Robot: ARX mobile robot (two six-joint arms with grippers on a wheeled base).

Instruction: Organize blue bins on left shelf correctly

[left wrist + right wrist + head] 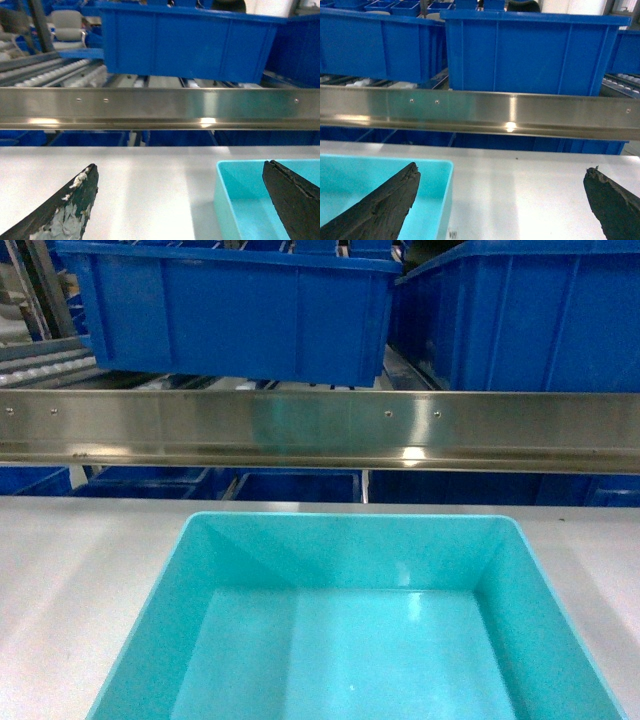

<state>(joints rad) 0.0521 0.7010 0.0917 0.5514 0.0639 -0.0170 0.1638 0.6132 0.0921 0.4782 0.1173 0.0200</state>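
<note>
Below the steel rail (320,430), a smooth turquoise bin (360,630) sits between both spread tools.

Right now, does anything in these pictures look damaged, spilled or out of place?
Yes, one thing. The left gripper has a worn finger: its black surface is chipped, with pale flaking patches. The turquoise bin is empty and sits square on the grey table before the steel rail. Nothing is spilled.

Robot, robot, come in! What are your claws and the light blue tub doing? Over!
Both claws open, left claw, right claw, holding nothing. Turquoise tub empty on the grey surface between them. Steel rail crosses ahead, dark blue bins behind it.
</note>
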